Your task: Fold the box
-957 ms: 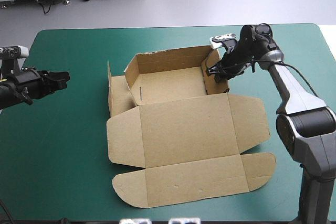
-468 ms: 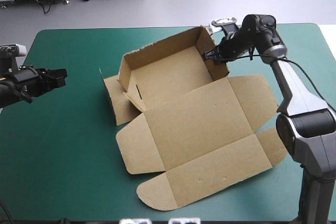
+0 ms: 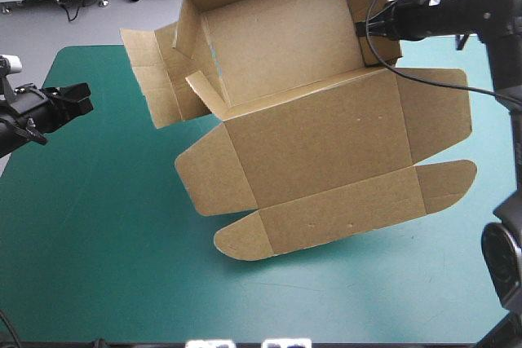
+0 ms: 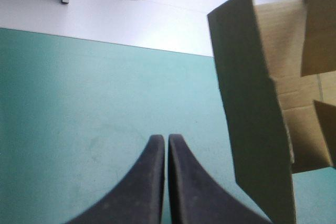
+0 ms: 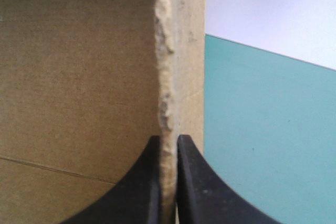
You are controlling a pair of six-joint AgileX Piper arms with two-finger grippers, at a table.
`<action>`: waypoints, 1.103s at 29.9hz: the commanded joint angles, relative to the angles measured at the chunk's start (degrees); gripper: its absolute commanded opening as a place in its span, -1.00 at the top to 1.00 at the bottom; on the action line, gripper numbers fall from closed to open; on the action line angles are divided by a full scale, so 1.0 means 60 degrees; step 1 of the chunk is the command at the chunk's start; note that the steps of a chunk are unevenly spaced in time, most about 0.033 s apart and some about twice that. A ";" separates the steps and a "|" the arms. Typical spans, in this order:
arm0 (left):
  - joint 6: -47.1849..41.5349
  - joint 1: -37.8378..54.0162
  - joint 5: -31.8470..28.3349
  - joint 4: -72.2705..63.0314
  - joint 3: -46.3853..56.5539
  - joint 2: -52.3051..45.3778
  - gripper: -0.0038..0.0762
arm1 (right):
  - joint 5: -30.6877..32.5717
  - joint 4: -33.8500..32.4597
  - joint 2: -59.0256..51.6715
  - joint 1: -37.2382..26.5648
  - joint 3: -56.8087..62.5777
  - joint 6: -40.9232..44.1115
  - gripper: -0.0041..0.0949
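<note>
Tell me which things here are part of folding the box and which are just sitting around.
In the job:
box, brown, walls partly raised, held up over the table
right gripper, shut on the box's side wall

Just there:
left gripper, shut, apart from the box, holding nothing
table, with its teal-green cover

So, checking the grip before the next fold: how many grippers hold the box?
1. The right gripper is shut on the brown box, on its raised side wall near the far right corner. The left gripper is shut on nothing, left of the box, not touching it.
</note>
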 commanded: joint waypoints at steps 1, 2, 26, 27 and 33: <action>0.0222 0.0023 -0.0374 -0.1266 -0.0257 -0.0064 0.87 | 0.0076 0.0484 -0.1540 -0.0207 -0.0025 0.0071 0.91; 0.0272 0.0023 -0.0280 -0.1482 -0.0257 0.0015 0.87 | 0.0076 0.0506 -0.1769 -0.0207 0.0052 0.0071 0.91; 0.1778 0.0023 0.3854 -0.3656 -0.0257 0.0635 0.87 | -0.5113 0.3268 -0.6575 -0.0207 0.8807 -0.1557 0.92; 0.1778 0.0023 0.3928 -0.3656 -0.0257 0.0635 0.87 | -0.5167 0.3514 -0.6498 -0.0207 0.8895 -0.1732 0.92; 0.1778 0.0023 0.3964 -0.3615 -0.0257 0.0635 0.87 | -0.5312 0.4122 -0.6394 -0.0207 0.9050 -0.2176 0.92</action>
